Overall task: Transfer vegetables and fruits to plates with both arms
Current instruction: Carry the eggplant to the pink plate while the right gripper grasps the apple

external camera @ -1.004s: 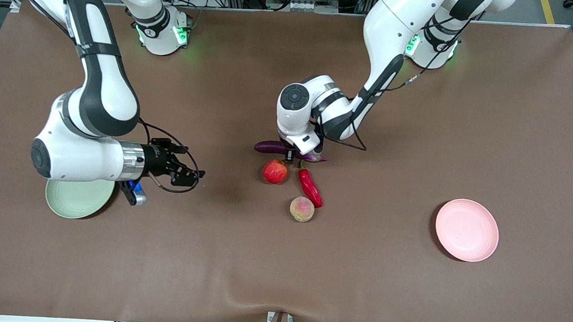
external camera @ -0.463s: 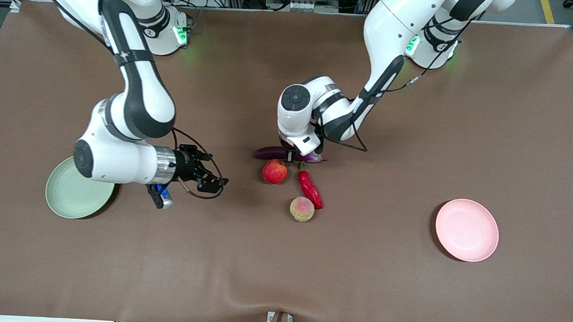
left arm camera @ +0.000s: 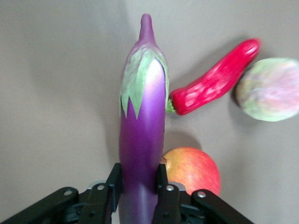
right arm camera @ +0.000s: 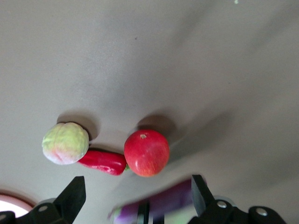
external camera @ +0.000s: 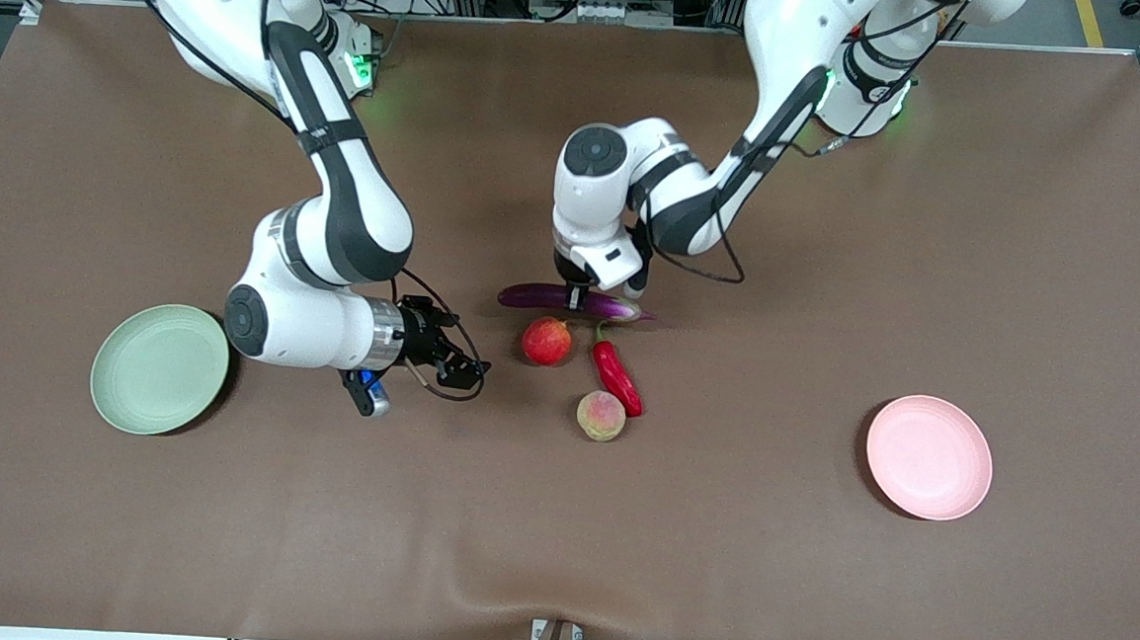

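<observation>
Gripping eggplant [left arm camera: 141, 140] near its middle, left gripper [external camera: 576, 299] clamped on it, stem end sticking way out | could swing or slip, clip chili [external camera: 617, 374] just under it | right gripper [external camera: 463, 365] wide apart, near pomegranate [external camera: 547, 340], plates [external camera: 929, 457] empty
</observation>
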